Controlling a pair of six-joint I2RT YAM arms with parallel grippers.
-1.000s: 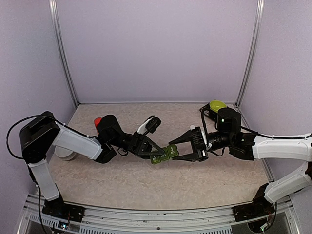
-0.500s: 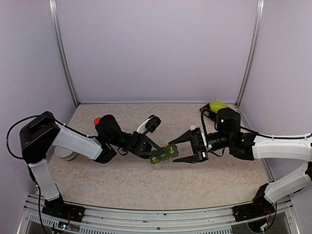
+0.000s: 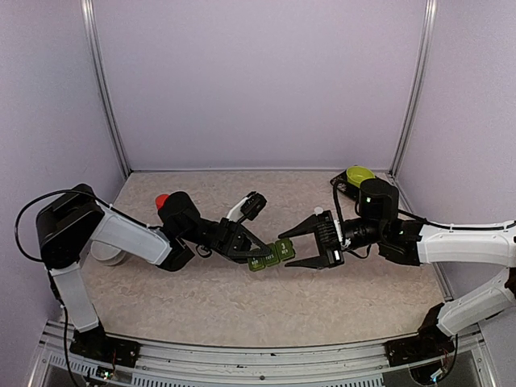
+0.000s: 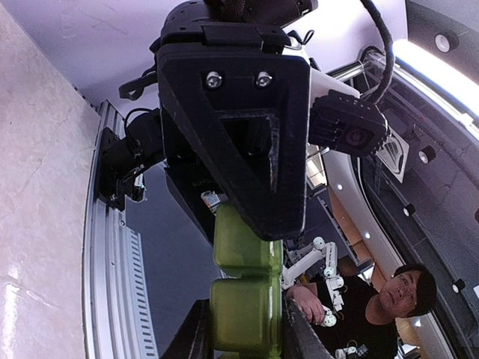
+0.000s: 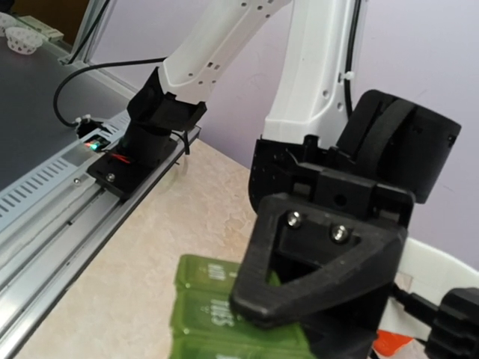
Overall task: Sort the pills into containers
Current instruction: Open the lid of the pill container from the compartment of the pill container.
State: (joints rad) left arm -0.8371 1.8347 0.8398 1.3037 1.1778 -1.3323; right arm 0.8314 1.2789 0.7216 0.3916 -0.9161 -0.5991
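Evidently the step in hand is preparing the containers [image 3: 274,253] for filling. The dark green strip is held out between the two arms, well clear of the table [image 3: 201,298]. The left gripper [image 3: 260,256] pinches the strip at the end nearer that arm, its jaws closed on the sides of the green plastic. The wrist view shows the strip wedged between the two fingers [image 4: 196,333].

The right gripper [image 3: 285,250] is at the strip's free end with its jaws spread, one finger above that end and one below it in the overhead view. Whether either finger touches the plastic cannot be made out. From the right wrist, the lids with their pale marks look flat and closed. No pill shows in any view.

A yellow-green bowl [image 3: 359,174] sits well apart from the strip, in the far corner behind the right arm. A small red thing [image 3: 161,200] lies well apart from the strip on the opposite side, behind the left arm.

The task looks to be at an early stage, since nothing has been sorted yet and no lid is raised. The next move probably calls for the right fingers to catch the edge of one small lid and lift it. Meanwhile the left grip must stay firm enough that the strip neither twists nor slips out.
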